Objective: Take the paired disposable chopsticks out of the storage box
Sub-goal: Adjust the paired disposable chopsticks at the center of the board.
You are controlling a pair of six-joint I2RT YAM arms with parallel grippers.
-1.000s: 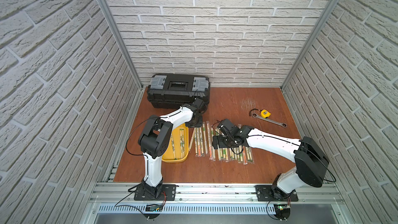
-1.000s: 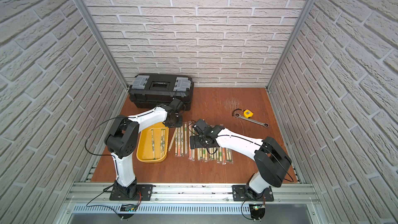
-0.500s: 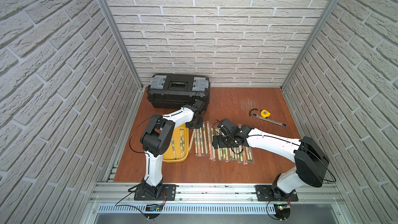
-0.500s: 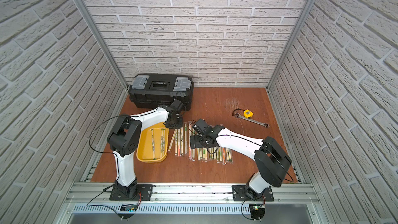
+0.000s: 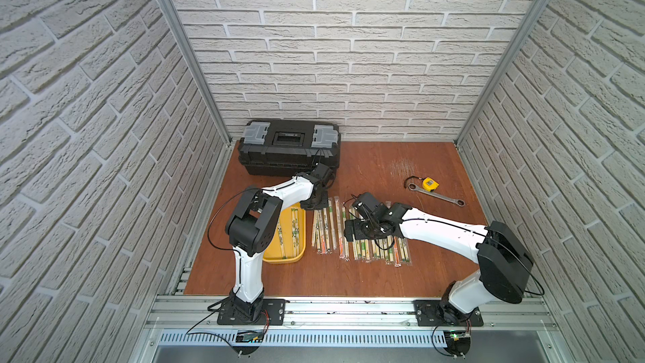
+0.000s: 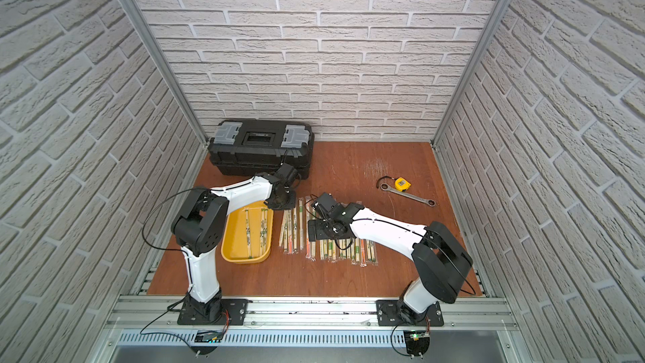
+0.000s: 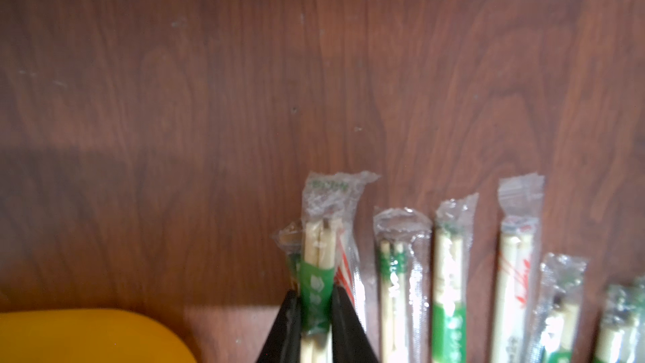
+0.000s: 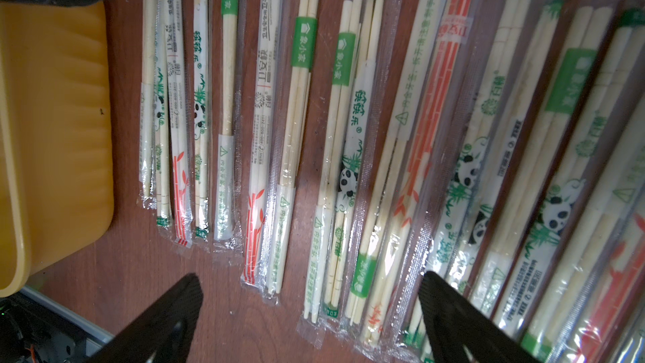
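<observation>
The storage box, a shallow yellow tray [image 5: 282, 259] [image 6: 244, 258], lies at the front left, with a few paired disposable chopsticks [image 5: 295, 232] still inside it. Several more sleeved pairs [image 5: 370, 249] [image 8: 300, 99] lie in a row on the wooden floor to its right. At the far end of that row, just past the tray's far right corner, my left gripper [image 5: 311, 204] [image 7: 316, 312] is shut on a pair with a green band [image 7: 316, 291]. My right gripper [image 5: 350, 233] [image 8: 310, 279] hovers open over the middle of the row with nothing between its fingers.
A large black toolbox [image 5: 289, 148] stands against the back wall, just behind my left wrist. A yellow tape measure [image 5: 429, 183] and a wrench [image 5: 443, 197] lie at the back right. Brick walls enclose the floor on three sides.
The left gripper's jaws have drawn together on the green-banded pair, staying at the far end of the row. The right arm has not moved.
</observation>
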